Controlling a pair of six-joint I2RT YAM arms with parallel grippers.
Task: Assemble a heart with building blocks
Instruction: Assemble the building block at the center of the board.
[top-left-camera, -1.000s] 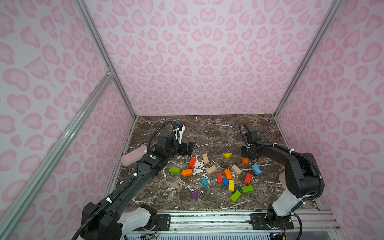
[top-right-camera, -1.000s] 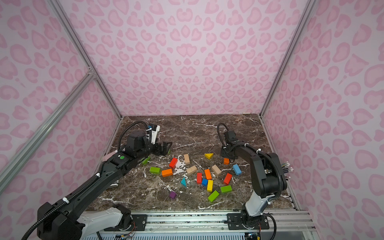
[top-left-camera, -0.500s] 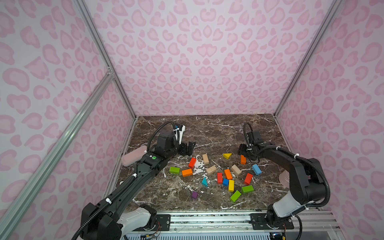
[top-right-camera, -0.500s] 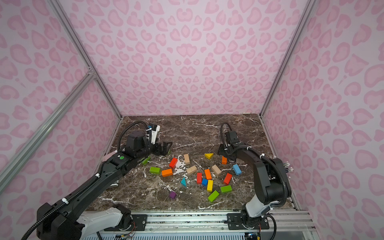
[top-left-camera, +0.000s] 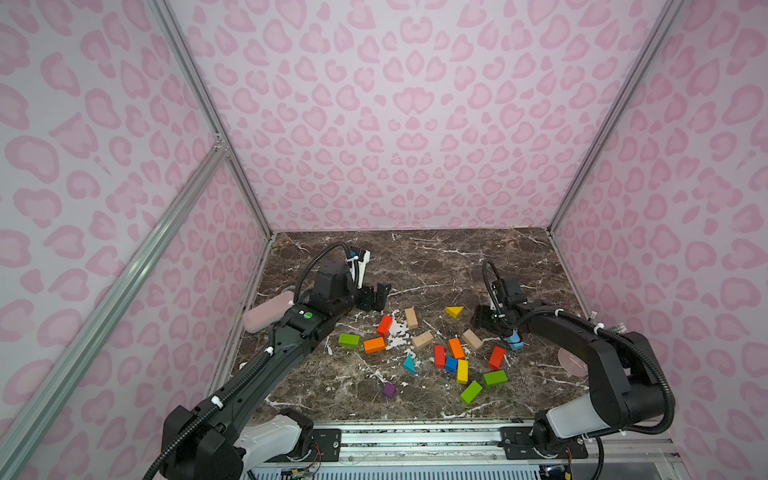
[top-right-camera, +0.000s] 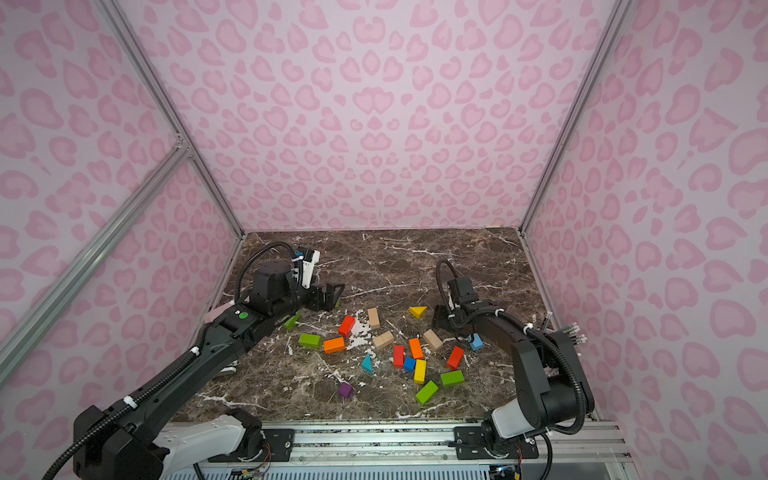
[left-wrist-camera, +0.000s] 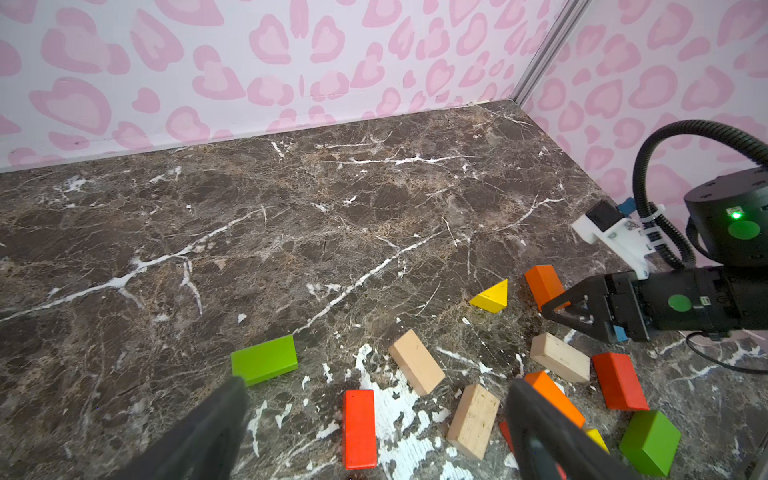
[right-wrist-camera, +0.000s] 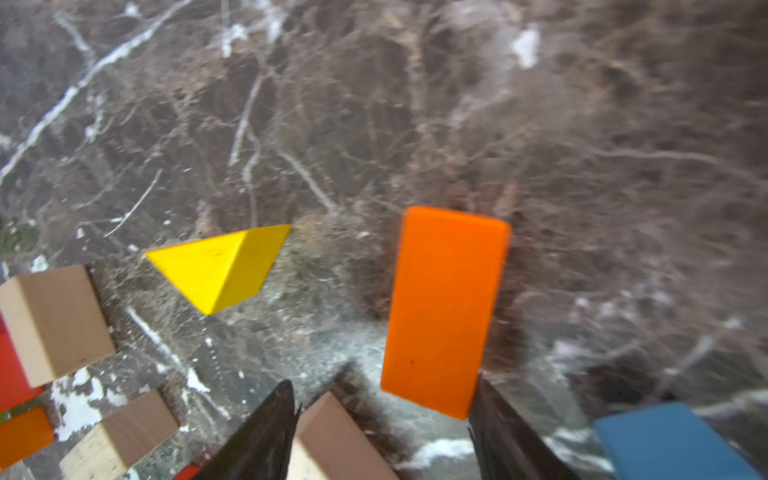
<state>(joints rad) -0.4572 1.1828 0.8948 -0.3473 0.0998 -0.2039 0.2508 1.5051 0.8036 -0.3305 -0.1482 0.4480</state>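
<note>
Seeing left end effector (left-wrist-camera: 376, 386) wide open and empty, high over dark marble worktop (top-left-camera: 436, 257), red wooden brick (left-wrist-camera: 359, 428) just ahead. Right end effector (right-wrist-camera: 382, 384) jaws apart, gripping nothing; orange wooden brick (right-wrist-camera: 444, 311) flat just ahead, near yellow wooden wedge (right-wrist-camera: 216, 266). Other painted and plain-wood building blocks (top-left-camera: 422, 340) scattered loose mid-worktop.

The table (top-left-camera: 436, 257) lies bare across its back half. Blocks (top-left-camera: 440, 353) crowd the middle, with only narrow gaps among them; a purple cube (top-left-camera: 389, 390) sits alone nearer the front. A pink pouch (top-left-camera: 268, 313) lies against the left wall; pencils (top-right-camera: 575, 332) stand by the right one.
</note>
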